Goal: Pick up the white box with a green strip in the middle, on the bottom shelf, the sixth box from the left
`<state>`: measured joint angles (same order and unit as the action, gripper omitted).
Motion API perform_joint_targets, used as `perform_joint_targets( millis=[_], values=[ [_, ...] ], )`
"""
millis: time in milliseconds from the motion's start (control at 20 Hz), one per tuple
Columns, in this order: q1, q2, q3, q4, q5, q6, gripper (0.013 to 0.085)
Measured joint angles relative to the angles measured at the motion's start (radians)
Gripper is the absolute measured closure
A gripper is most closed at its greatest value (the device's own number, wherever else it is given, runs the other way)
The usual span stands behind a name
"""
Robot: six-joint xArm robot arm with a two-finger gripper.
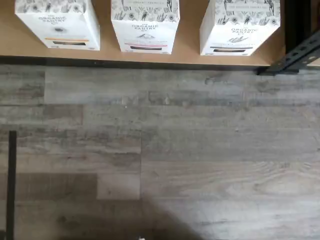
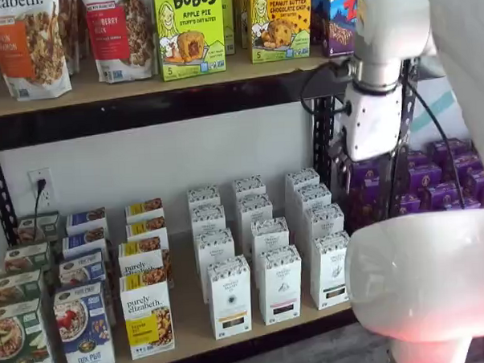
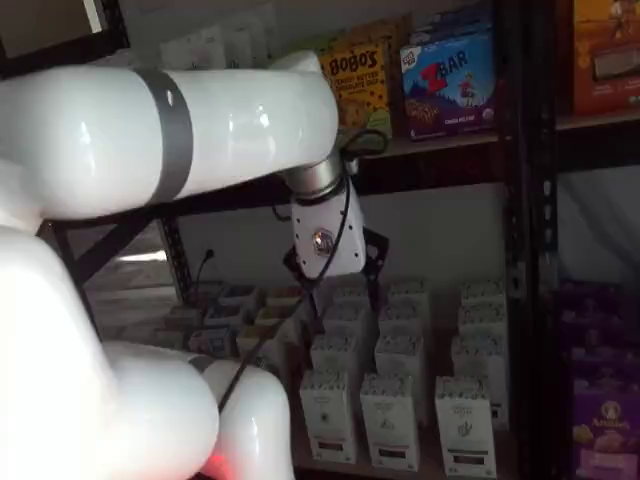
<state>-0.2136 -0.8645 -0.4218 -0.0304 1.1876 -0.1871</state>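
The white box [image 2: 330, 270] with the dark green band stands at the right end of the front row on the bottom shelf [image 2: 188, 316]. It also shows in a shelf view [image 3: 465, 425] and in the wrist view [image 1: 241, 26], beside the black upright. The gripper [image 2: 360, 170] hangs from the white arm above and to the right of the box, well clear of it. It also shows in a shelf view [image 3: 335, 278]. Its black fingers are spread wide open. It holds nothing that I can see.
To the box's left stand a white carton with a pinkish band [image 2: 279, 284] and one with an orange band [image 2: 229, 297], with more rows behind. A black upright [image 1: 295, 30] stands right of the box. Purple boxes [image 2: 443, 181] fill the neighbouring bay. Grey wood floor [image 1: 160, 150] lies below.
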Motion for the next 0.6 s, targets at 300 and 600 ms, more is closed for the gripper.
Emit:
perform_joint_targets(
  millis=[300, 600],
  values=[
    [-0.019, 0.123, 0.079, -0.009, -0.167, -0.011, 0.0130],
    [-0.044, 0.332, 0.119, -0.049, -0.373, -0.005, 0.0130]
  ],
)
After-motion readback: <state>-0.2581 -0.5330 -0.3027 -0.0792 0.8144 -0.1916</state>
